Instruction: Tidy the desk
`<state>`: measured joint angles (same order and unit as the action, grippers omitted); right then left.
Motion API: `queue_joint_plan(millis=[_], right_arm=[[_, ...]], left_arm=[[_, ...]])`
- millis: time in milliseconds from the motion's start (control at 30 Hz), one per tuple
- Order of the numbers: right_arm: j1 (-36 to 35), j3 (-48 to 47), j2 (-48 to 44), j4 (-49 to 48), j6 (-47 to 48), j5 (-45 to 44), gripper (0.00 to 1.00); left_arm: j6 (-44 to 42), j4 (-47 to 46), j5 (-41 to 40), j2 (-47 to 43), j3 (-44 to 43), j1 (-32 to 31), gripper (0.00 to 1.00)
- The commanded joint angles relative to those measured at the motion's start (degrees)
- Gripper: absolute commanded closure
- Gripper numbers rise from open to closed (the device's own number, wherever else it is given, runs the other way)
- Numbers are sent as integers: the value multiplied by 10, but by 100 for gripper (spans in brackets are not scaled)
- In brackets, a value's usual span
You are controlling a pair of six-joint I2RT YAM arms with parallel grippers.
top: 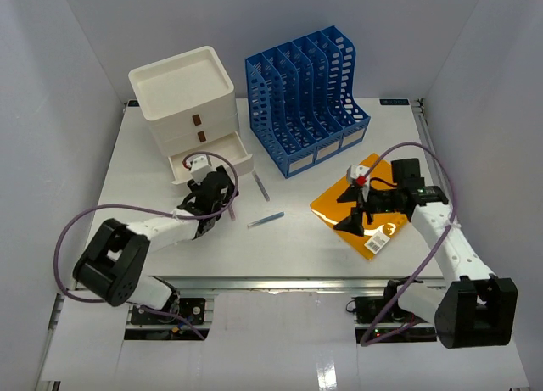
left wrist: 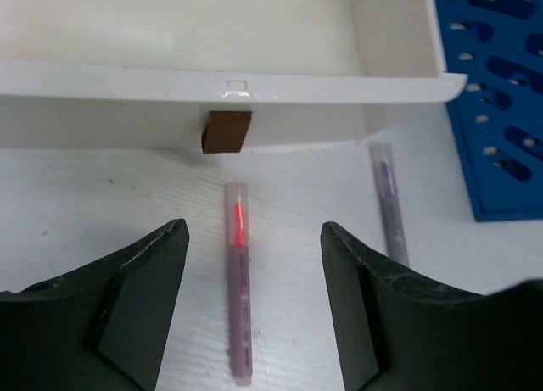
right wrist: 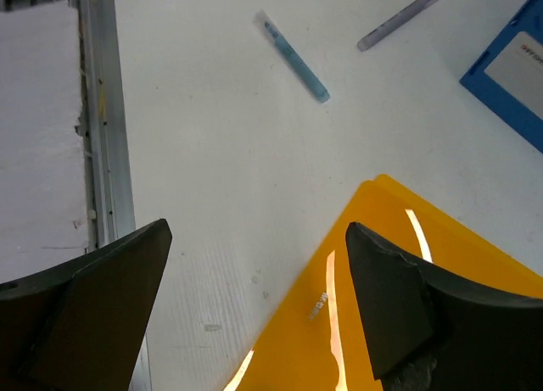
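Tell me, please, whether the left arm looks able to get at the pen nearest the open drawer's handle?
Probably yes: the left fingers stand open on either side of the pen, which lies bare on the desk, just short of the drawer front.

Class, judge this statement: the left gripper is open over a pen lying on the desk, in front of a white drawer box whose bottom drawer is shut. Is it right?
One detail is wrong: the bottom drawer is pulled open, not shut, as the top external view shows. The left gripper is indeed open over the pen on the desk, before the drawer box.
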<state>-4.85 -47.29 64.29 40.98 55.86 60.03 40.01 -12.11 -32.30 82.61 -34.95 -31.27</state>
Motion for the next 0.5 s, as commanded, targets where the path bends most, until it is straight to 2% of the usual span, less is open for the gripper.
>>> queue_joint_plan(millis=[0,67,167,233,267,367,467], right_arm=[[-122,9,0,-215,-225,-198,10],[-180,-12,23,-240,-266,-276,10],[-264,-56,78,-272,-356,-455,10],[-333,-86,126,-285,-394,-524,10],[-351,-101,143,-296,-410,-563,10],[-397,-180,229,-294,-464,-574,10],[-419,-257,315,-284,-482,-579,10]], left_arm=[[-25,73,136,-129,27,-1,24],[-40,114,195,-187,28,1,23],[-48,208,250,-277,16,4,20],[-52,248,277,-343,3,5,18],[-50,277,290,-369,1,5,12],[-36,311,306,-482,3,6,4],[-10,345,317,-566,16,5,2]])
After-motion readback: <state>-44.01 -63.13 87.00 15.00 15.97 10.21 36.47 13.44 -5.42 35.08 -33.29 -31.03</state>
